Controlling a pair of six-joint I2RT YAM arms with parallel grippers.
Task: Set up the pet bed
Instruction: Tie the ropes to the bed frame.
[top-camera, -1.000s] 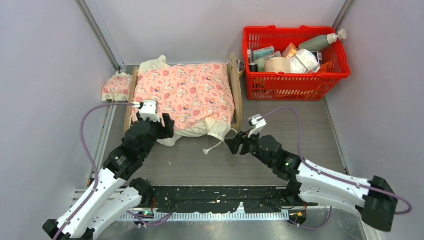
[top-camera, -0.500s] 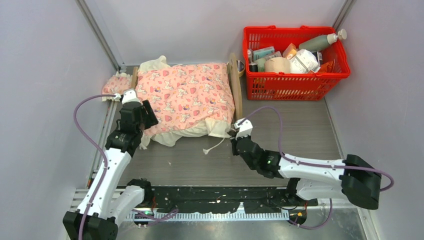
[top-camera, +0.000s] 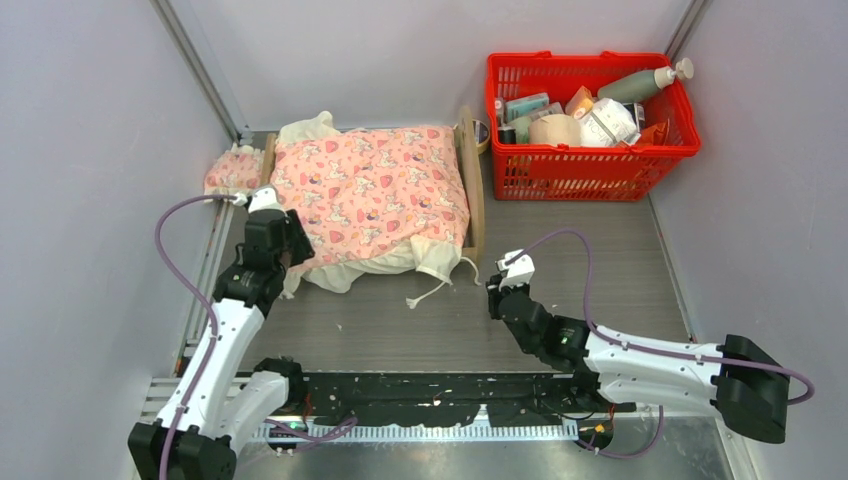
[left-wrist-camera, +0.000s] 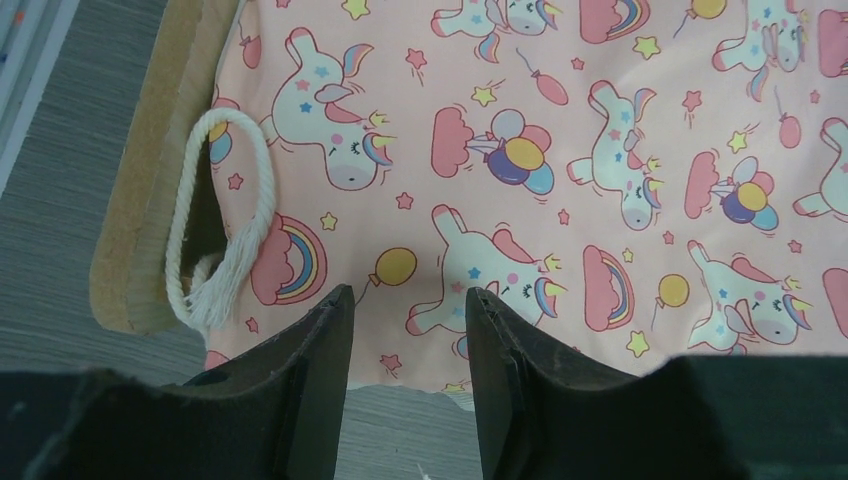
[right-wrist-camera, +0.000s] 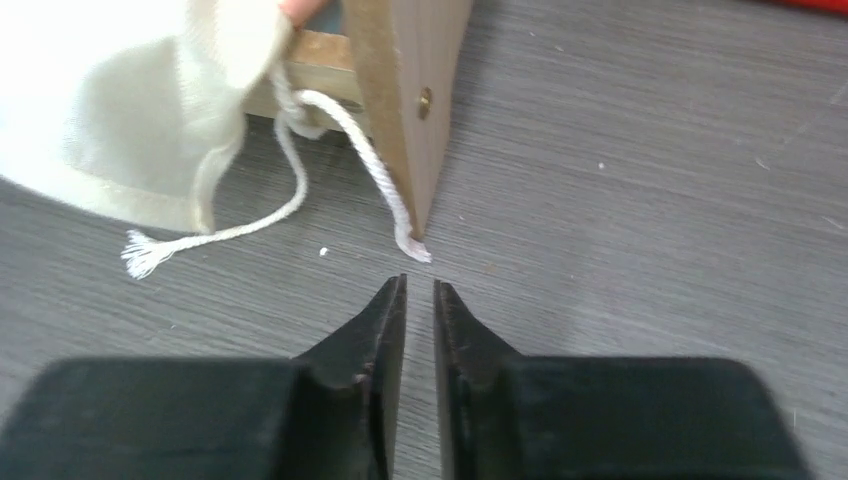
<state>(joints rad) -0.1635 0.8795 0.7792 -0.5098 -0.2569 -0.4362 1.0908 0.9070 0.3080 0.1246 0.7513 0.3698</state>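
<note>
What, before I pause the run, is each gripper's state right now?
Left gripper: open above the pink blanket, holding nothing.
Right gripper: closed, empty, over the table.

Place: a robot test cell in a lab.
Walls: plain pale panels (top-camera: 90, 150) close three sides.
Counter: grey wood-grain counter (top-camera: 580, 250), metal rail (top-camera: 400, 432) at its near edge.
Machines: cabled left arm (top-camera: 222, 340) and right arm (top-camera: 640, 355) bolted there.

- pet bed (top-camera: 471, 190) mostly under blanket (top-camera: 370, 190), only rails show
- red basket (top-camera: 560, 172) contents: labels too small to read
- blanket cut off by left wrist view edges
</note>
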